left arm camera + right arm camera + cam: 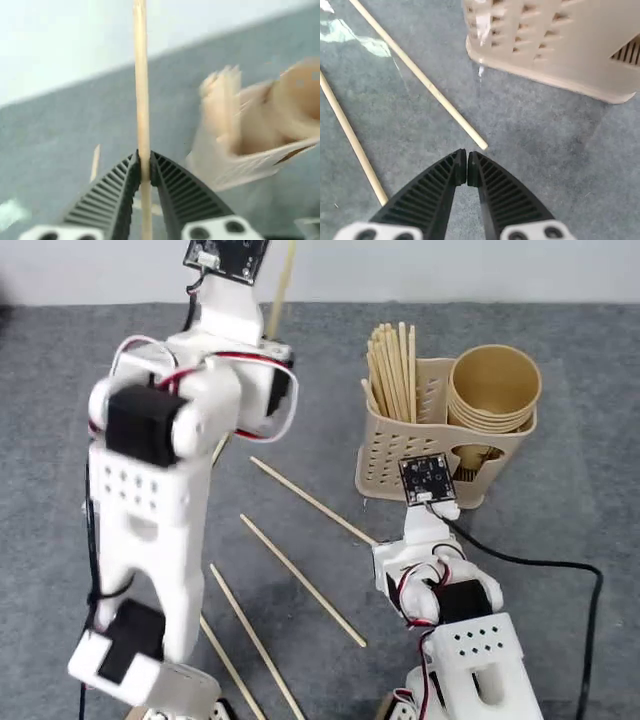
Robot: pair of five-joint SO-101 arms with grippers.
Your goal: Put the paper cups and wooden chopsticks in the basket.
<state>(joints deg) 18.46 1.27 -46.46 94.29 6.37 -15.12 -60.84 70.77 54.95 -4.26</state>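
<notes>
Bright, even light from above, leaving only soft, faint shadows beneath the arms (150,500) on the grey bench (560,540). A pale glare patch (355,42) lies beside a chopstick (420,75).

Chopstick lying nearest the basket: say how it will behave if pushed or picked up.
The chopstick is thin and straight, so probably stiff and light. It looks round, so a sideways push may roll it. Being long, it could pivot in the jaws if pinched near an end.
</notes>
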